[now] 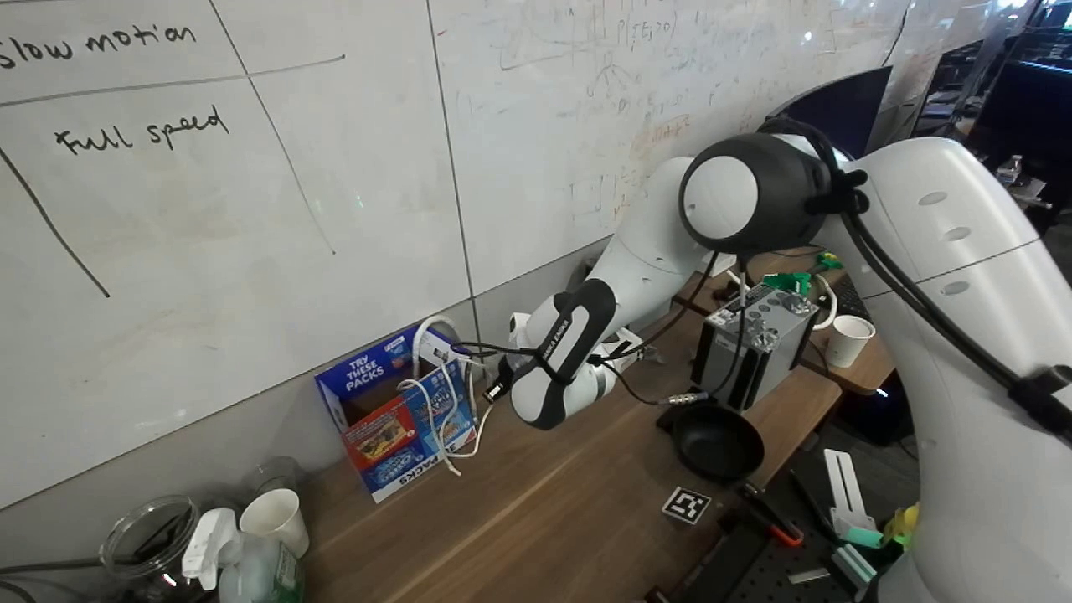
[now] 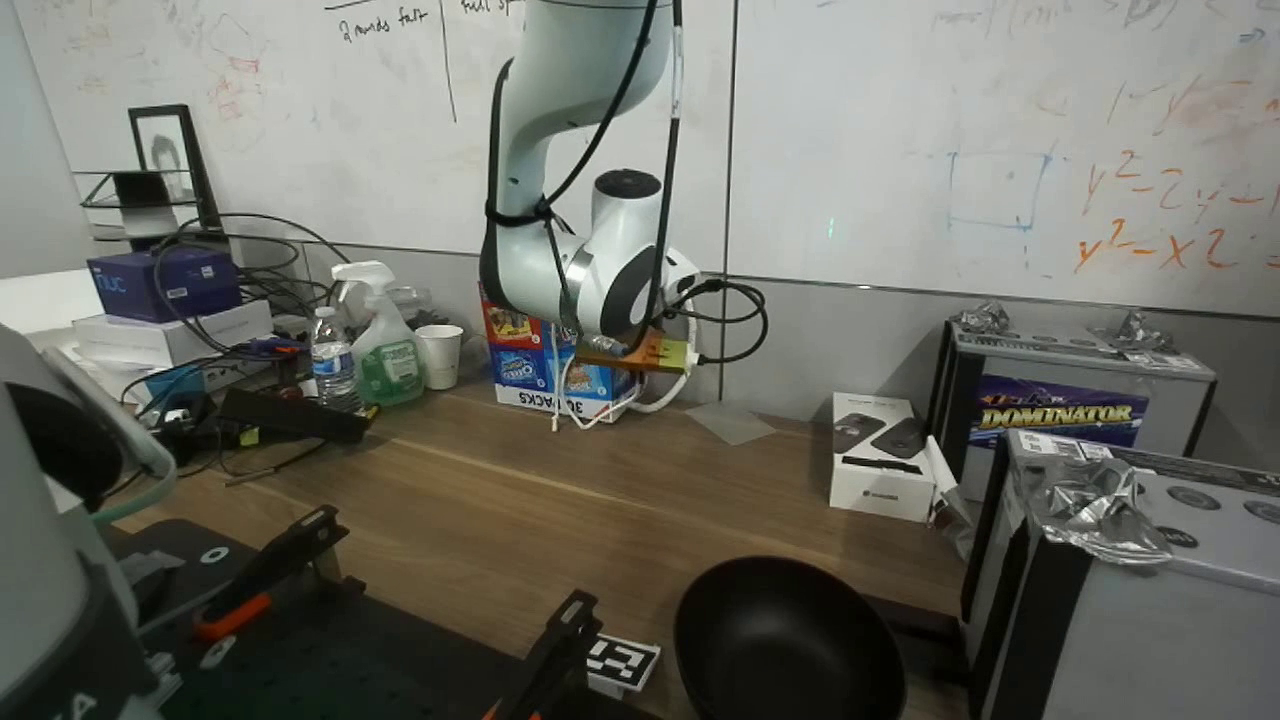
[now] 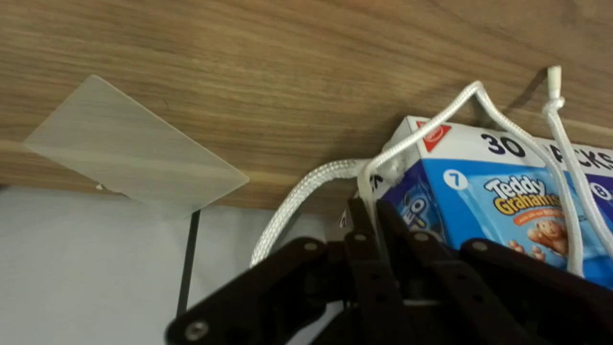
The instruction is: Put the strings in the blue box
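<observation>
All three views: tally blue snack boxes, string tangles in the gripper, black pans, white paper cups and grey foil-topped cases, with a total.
Blue snack box: 1
String tangle in the gripper: 1
Black pan: 1
White paper cups: 2
Grey foil-topped cases: 2
Total: 7

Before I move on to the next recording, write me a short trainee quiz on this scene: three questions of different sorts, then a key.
1. Fill in the words printed on the blue box: TRY THESE ____.
2. True or false: the strings lie wholly inside the box.
3. Which of these does the gripper pinch in the wrist view? A: a black cable. B: a paper cup. C: the strings.

Key: 1. PACKS. 2. False; in both exterior views parts of them hang down outside its front. 3. C.
</observation>
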`<state>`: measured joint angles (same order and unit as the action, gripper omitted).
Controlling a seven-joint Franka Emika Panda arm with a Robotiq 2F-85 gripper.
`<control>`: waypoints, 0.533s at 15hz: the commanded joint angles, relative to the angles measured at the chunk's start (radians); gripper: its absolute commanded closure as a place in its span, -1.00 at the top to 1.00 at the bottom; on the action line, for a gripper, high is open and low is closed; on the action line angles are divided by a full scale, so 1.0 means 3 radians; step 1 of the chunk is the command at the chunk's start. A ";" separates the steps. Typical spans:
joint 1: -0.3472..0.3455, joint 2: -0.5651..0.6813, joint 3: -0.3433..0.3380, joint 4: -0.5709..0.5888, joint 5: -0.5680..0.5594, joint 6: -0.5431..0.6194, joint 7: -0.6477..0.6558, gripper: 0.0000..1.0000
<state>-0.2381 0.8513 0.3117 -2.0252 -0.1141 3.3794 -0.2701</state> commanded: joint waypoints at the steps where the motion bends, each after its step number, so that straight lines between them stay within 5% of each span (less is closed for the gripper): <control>1: 0.0247 -0.0473 -0.0160 -0.0501 -0.0015 0.0549 0.0346 -0.80; 8: 0.1282 -0.1355 -0.0702 -0.1417 0.0819 0.1712 0.0474 -0.78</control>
<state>0.0113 0.5935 0.1694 -2.3110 0.0028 3.7926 -0.1379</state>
